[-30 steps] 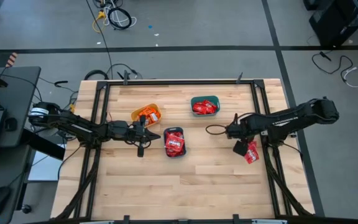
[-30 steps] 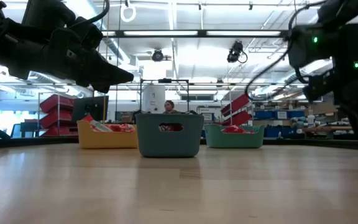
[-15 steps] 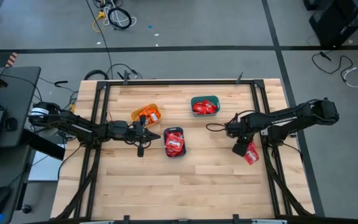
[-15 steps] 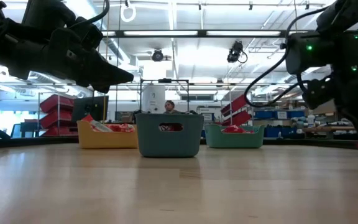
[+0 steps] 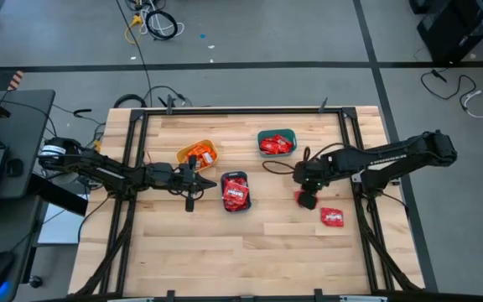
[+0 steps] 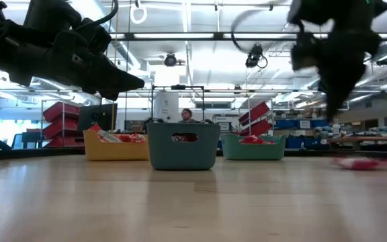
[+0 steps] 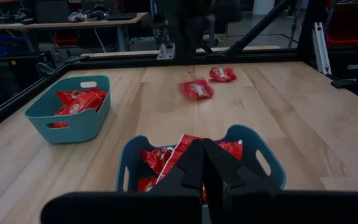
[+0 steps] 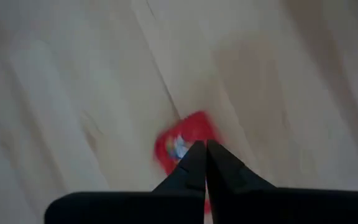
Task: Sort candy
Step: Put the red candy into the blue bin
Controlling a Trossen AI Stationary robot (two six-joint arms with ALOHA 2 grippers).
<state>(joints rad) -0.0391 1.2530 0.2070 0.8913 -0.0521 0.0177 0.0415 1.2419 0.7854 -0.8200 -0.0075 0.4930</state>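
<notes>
My right gripper (image 5: pixel 306 195) points steeply down over the table's right half, shut and empty above a red candy packet with a white mark (image 8: pixel 180 144). The left wrist view shows that packet blurred (image 7: pixel 197 89). A second red packet (image 5: pixel 332 216) lies flat on the wood nearer the right edge. My left gripper (image 5: pixel 210 181) hangs shut and holds nothing, just left of the blue-grey bin (image 5: pixel 236 192), which is full of red packets. The teal bin (image 5: pixel 276 142) holds red candy. The yellow bin (image 5: pixel 197 154) holds orange-and-white candy. My right gripper holds nothing between its two fingertips. The fingers come from above and slant down. The packet is below the fingertips. Blur hides whether the packet is clear of the wood.
The three bins stand in a loose row across the table's middle and far part. Bare wood lies along the near edge (image 5: pixel 241 260). A black frame rail (image 5: pixel 360 218) runs close to the loose packet. People and shelves show in the room beyond the table.
My right gripper has shut and holds nothing. It has risen, tipped further down and gone toward the table's left. One red packet has slid a little toward the near edge and now lies alone.
</notes>
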